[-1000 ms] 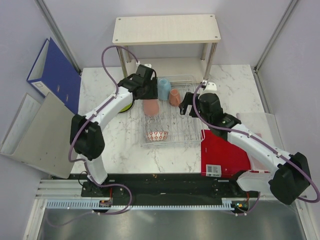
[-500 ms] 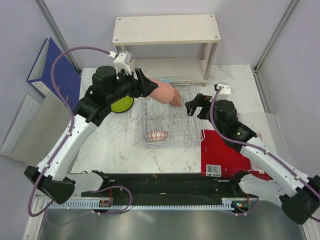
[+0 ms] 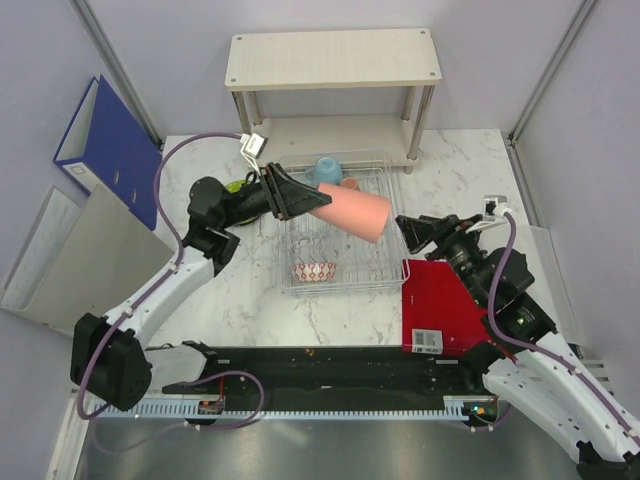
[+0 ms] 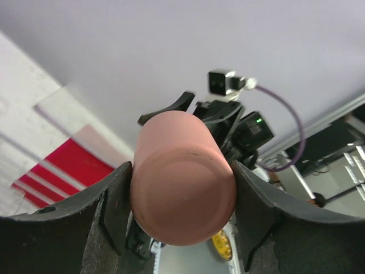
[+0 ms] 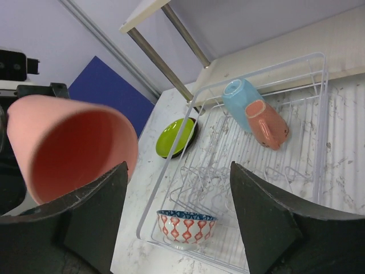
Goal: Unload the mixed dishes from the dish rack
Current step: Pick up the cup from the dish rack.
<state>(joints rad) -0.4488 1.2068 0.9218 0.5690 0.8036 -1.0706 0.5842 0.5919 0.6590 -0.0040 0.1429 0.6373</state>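
Looking across from the near edge of the worktop (image 3: 250,300), you first meet a red mat (image 3: 445,310) at the right and, left of it, the rack (image 3: 340,291). A bowl (image 3: 314,271) sits in the rack's near-left corner. Behind it open wire floor runs to the far edge, where a blue cup (image 5: 238,97) and a mug (image 5: 266,124) lie side by side. Above the rack the left gripper (image 4: 181,171) is clamped on the pink cup (image 3: 355,210), held sideways in the air. Its mouth faces the right gripper (image 5: 178,177), whose jaws stand apart, gripping nothing, near the rack's right edge. A green plate (image 5: 175,137) lies beside the rack's far-left corner. A shelf (image 3: 330,58) closes the far edge.
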